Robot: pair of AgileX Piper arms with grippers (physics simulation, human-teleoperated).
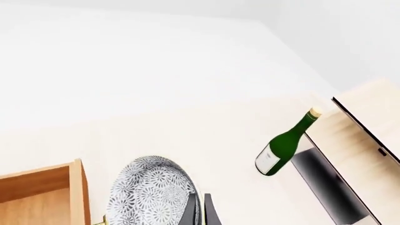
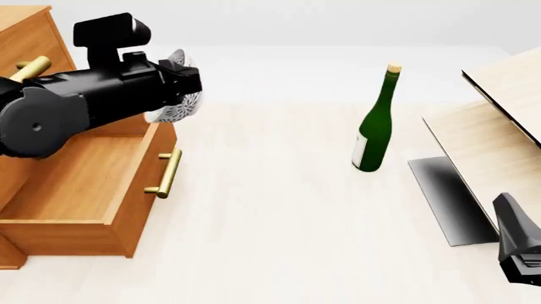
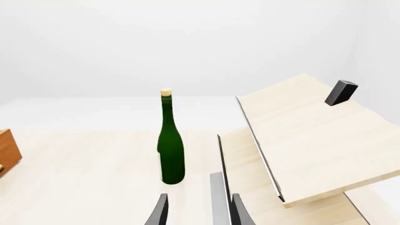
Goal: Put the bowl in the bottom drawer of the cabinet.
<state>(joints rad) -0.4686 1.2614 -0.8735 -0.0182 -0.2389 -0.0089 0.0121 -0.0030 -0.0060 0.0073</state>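
Cabinet (image 2: 25, 31): orange-brown wood with visible grain, brass bar handles, at the far left of the front view.
Bottom drawer (image 2: 76, 183): pulled out, a plain wooden box, its interior bare as far as it shows; brass bar on its front.
Left gripper (image 2: 187, 85): black, glossy; clamped on the bowl's rim, carried above the drawer's far front corner.
Bowl (image 2: 176, 107): small, round and deep, white with fine grey floral speckle; held tilted on edge in the air, not yet inside the drawer.
Progress: drawer open and bowl grasped and lifted; lowering and release appear to remain.
Wine bottle (image 2: 376, 123): dark green glass, white label, cork top, upright mid-table.
Pale wood box (image 2: 498, 133): light grain, black panel, at the right.
Right gripper (image 3: 196, 213): low at the right, fingers parted, holding nothing.
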